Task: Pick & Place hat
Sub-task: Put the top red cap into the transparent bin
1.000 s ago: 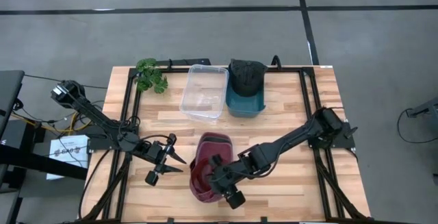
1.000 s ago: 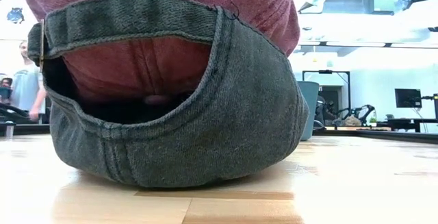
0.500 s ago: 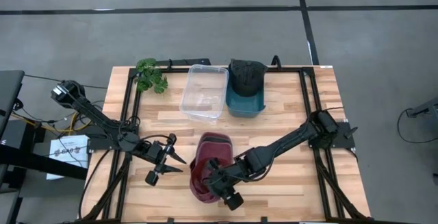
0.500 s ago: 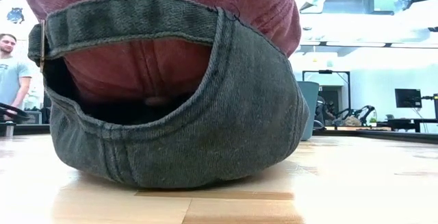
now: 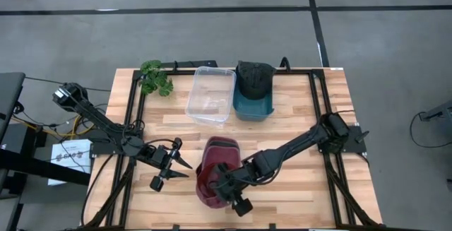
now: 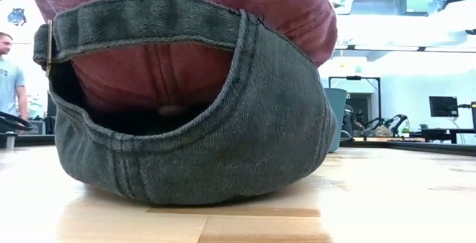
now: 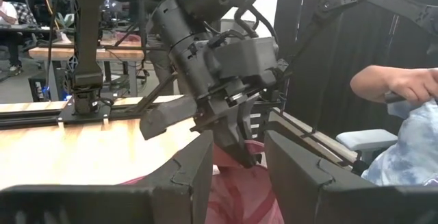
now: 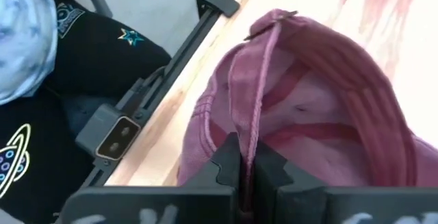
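Note:
A maroon hat [image 5: 214,159] lies on top of a grey-green hat on the wooden table near its front edge, with its hollow inside showing in the right wrist view [image 8: 321,107]. The low view shows the grey-green hat resting on the wood and its strap with a brass buckle above. My right gripper [image 5: 221,181] is shut on the maroon hat, slanting down from the right. My left gripper [image 5: 181,163] waits open and level, a little to the hat's left, with nothing between its fingers [image 7: 198,172]. My right gripper pinches the hat's raised rim edge [image 8: 252,138] between its two fingers, on the side nearest the table's front. The fingers slant down onto it from the table's right. The maroon hat still rests on the grey-green hat.
A clear plastic bin [image 5: 210,93] and a teal bin holding a dark hat [image 5: 252,90] stand at the back middle, with a small green plant [image 5: 155,77] to their left. Black rails [image 5: 316,111] run along the table's sides. People stand beyond the table [image 6: 7,79].
My right gripper has eased a little down toward the hat and shut on its rim. The maroon hat has bulged slightly sideways, while the grey-green hat under it has stayed on the table.

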### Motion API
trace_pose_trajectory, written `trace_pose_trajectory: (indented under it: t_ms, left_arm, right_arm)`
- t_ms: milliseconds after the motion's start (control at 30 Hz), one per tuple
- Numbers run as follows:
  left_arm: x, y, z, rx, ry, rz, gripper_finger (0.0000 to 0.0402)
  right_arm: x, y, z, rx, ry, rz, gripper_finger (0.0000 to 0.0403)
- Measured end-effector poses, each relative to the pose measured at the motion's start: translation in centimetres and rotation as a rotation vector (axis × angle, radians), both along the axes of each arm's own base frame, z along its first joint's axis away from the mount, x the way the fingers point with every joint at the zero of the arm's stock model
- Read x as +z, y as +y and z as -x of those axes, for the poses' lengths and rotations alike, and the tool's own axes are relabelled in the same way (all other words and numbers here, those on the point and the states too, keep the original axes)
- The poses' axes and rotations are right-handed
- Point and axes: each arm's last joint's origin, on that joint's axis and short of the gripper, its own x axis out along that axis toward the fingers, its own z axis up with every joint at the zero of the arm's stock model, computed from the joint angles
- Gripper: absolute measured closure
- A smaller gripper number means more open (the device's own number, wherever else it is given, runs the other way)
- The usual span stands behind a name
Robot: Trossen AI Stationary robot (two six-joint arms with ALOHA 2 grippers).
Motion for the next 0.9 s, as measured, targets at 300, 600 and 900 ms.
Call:
trace_pose_trajectory:
  t_ms: [300, 600, 900]
  left_arm:
    - [0.0, 0.0, 0.0, 0.0, -0.003, -0.006, 0.0271]
    - [0.0, 0.0, 0.0, 0.001, -0.005, -0.011, 0.0271]
    - [0.0, 0.0, 0.0, 0.001, -0.006, -0.013, 0.0271]
  right_arm:
    - [2.9, -0.5, -0.2, -0.033, -0.033, 0.066, 0.0401]
    - [9.9, -1.5, 0.6, -0.088, -0.127, 0.209, 0.0402]
    - [16.3, -3.0, 2.4, -0.133, -0.227, 0.239, 0.0402]
